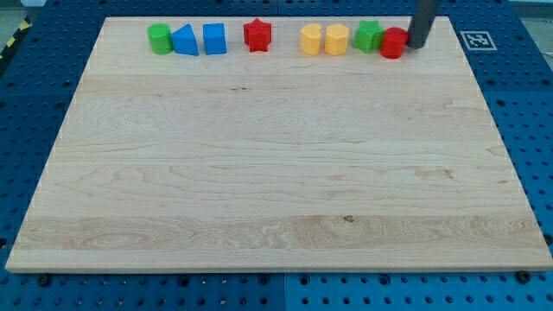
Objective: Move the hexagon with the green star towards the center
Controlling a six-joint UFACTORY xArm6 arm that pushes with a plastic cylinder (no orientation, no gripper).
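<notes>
surface (276, 173): pale wood, blue pegboard around | green star (369, 35) and red cylinder (394, 43) touching, top edge near right corner | my tip (418, 45) just right of cylinder | claw: none fitted

A: What colours sit on the bench (276, 173)?
B: Pale wood grain — and a green cylinder (160, 39), a blue triangle (185, 41), a blue cube (214, 39), a red star (257, 34).
A: And further right?
B: Two yellow blocks (310, 40) (337, 40), a green star (369, 35), a red cylinder (394, 43) — my tip (418, 46) is dark.
</notes>
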